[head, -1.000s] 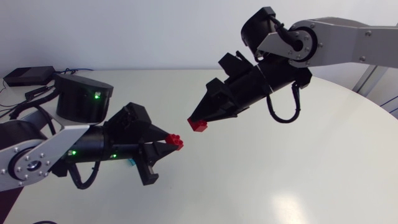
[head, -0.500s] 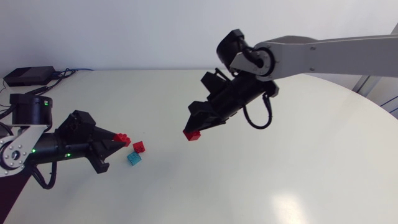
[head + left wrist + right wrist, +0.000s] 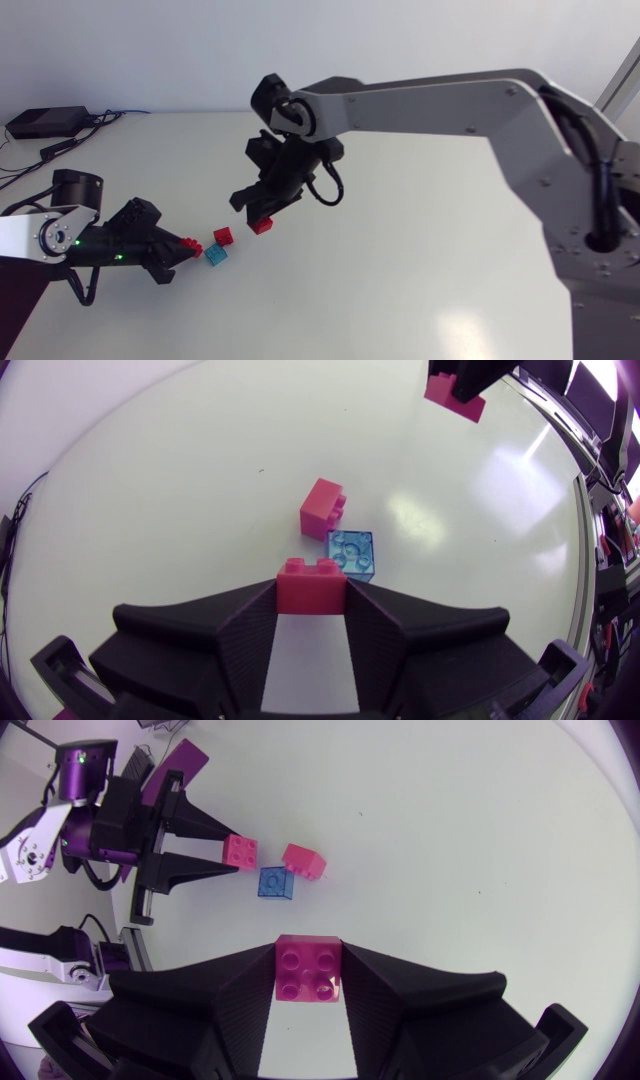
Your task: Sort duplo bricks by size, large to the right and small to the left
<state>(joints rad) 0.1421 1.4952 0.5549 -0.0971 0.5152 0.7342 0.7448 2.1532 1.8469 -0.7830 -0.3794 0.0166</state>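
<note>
My left gripper is low over the table's left part, shut on a small red brick. Just ahead of its fingertips, a small blue brick and a small red brick lie touching each other on the table. My right arm reaches across from the right. Its gripper hangs above the table just right of those bricks and is shut on a red brick with four studs showing. In the right wrist view the blue brick, the loose red brick and my left gripper lie ahead.
A black box with cables sits at the table's far left corner. The white table stretches bare to the right and front.
My right arm has swung far left and down with its red brick. My left arm has drawn back to the left and sunk toward the table, uncovering the two loose bricks.
</note>
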